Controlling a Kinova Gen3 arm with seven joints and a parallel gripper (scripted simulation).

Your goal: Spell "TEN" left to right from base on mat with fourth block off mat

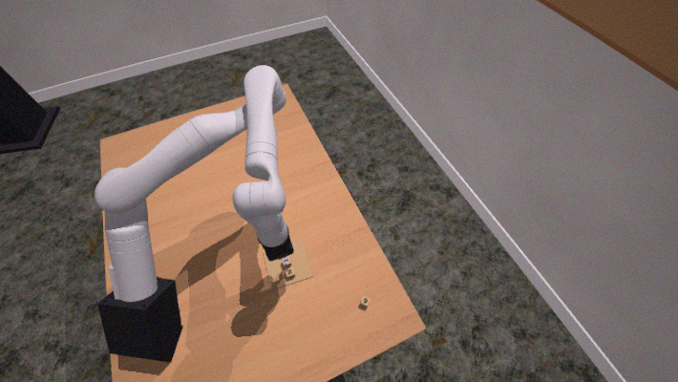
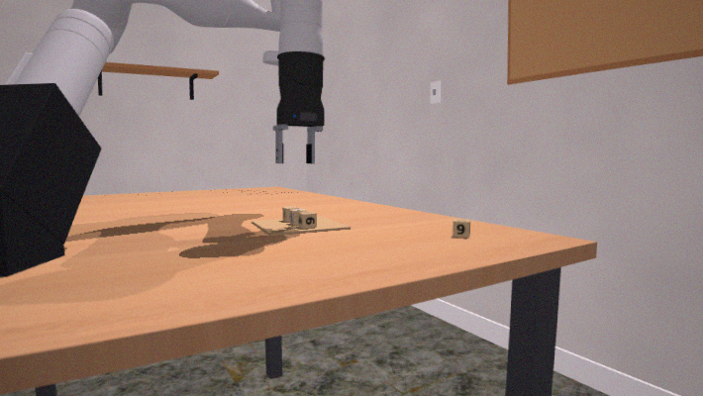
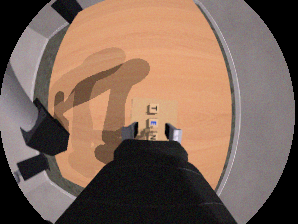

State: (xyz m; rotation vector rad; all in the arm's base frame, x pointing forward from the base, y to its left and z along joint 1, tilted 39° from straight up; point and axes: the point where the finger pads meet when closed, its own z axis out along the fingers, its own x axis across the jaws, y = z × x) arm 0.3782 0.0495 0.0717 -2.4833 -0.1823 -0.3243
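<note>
Three small tan letter blocks stand close together in a row on the thin tan mat. Their top letters are T, E and N. The nearest block shows a "9" on its side in the exterior view. My gripper is open and empty, high above the row. Its fingers frame the blocks in the wrist view. A fourth block with a "9" on its side lies off the mat, on the table towards the right edge.
The wooden table carries the arm's black base at one end. Arm shadows fall on the table beside the mat. A wall shelf hangs behind.
</note>
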